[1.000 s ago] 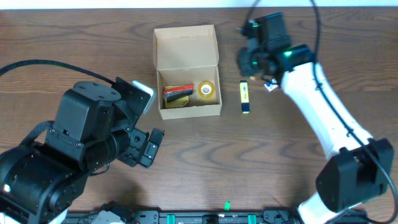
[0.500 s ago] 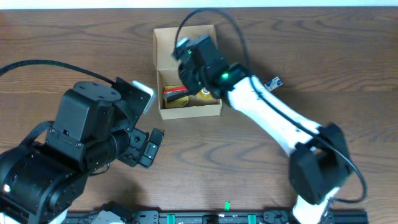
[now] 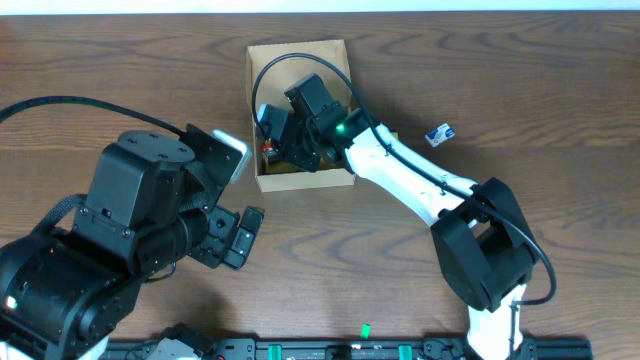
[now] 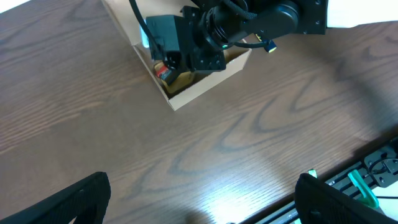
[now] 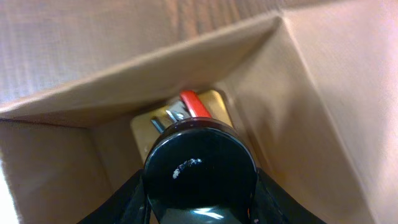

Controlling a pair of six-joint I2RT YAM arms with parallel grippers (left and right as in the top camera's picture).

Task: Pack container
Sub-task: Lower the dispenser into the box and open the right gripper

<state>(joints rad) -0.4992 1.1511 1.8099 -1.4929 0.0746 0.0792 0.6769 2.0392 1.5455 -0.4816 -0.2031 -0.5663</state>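
A dark brown wooden table (image 3: 330,250) fills the overhead view. A bulky black left arm (image 3: 120,240) sits at 8 o'clock. A white right arm (image 3: 410,185) stretches from 5 o'clock up toward 12.

The small plain tan cardboard box (image 3: 305,180) lies at 12 o'clock on the table. It is rectangular, and its hinged flap lid stands open at the far side. A red-handled item (image 5: 195,103) rests on a yellow square pad (image 5: 219,106) on the box floor.

The right tool (image 3: 272,138) is down inside the box, toward its 9 o'clock wall. Its fingers are closed against both sides of a glossy black round-ended object (image 5: 199,174).

The left tool (image 4: 202,180) lies at 7 o'clock from the box, well apart from it. Its fingers are spread wide with nothing between them.

A small blue and white item (image 3: 437,133) lies on the table at 3 o'clock from the box.
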